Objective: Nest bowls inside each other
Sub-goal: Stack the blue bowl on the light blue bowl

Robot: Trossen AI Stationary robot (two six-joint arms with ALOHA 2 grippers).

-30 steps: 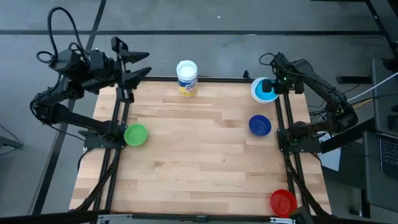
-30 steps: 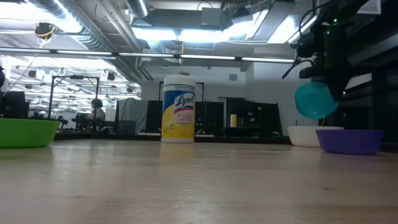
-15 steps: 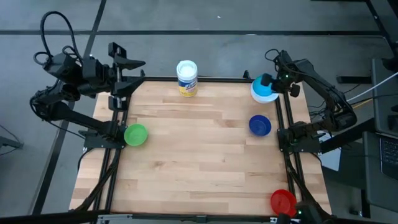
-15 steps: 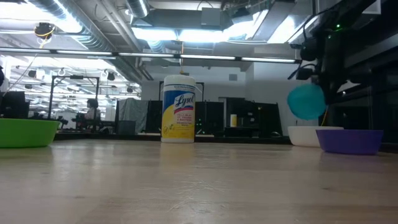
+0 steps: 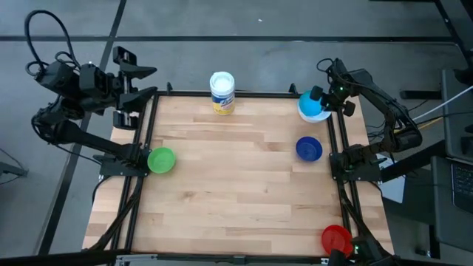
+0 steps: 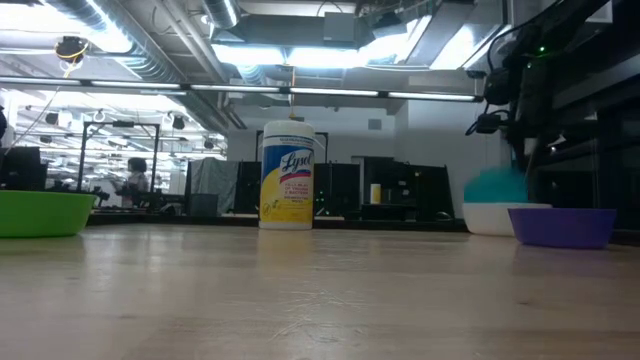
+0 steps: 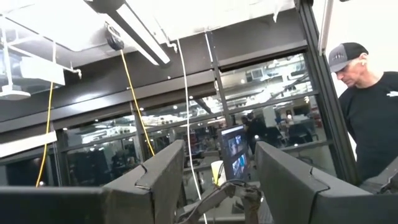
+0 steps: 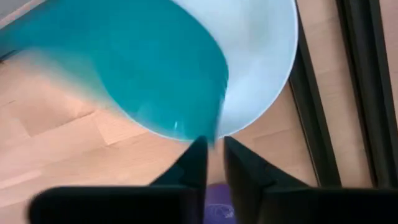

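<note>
The light blue bowl (image 5: 312, 108) lies tilted in the white bowl (image 8: 267, 56) at the table's far right edge; in the low view the light blue bowl (image 6: 497, 186) is blurred just above the white bowl (image 6: 490, 217). My right gripper (image 8: 212, 149) points down right over their rims, fingers slightly apart with nothing between them. The dark blue bowl (image 5: 309, 148), the green bowl (image 5: 161, 159) and the red bowl (image 5: 336, 239) rest on their bases on the table. My left gripper (image 7: 217, 174) is open, raised beyond the far left corner. My right gripper stands from above at the light blue bowl's rim (image 8: 214, 127), which ends right at the fingertips (image 8: 198, 149). I cannot tell whether a fingertip touches that rim. The bowl rests tilted in the white bowl.
A white canister with a yellow label (image 5: 222, 92) stands at the middle of the far edge. Black frame rails (image 5: 341, 170) run along the table's left and right sides. A person (image 7: 367, 106) stands in the room beyond. The wooden middle of the table (image 5: 236, 185) is bare.
The light blue bowl, which hung tilted from my right gripper above the white bowl, has dropped into the white bowl. My right gripper has turned about its own axis and sunk a little. My left gripper has drawn back toward the table's left edge.
</note>
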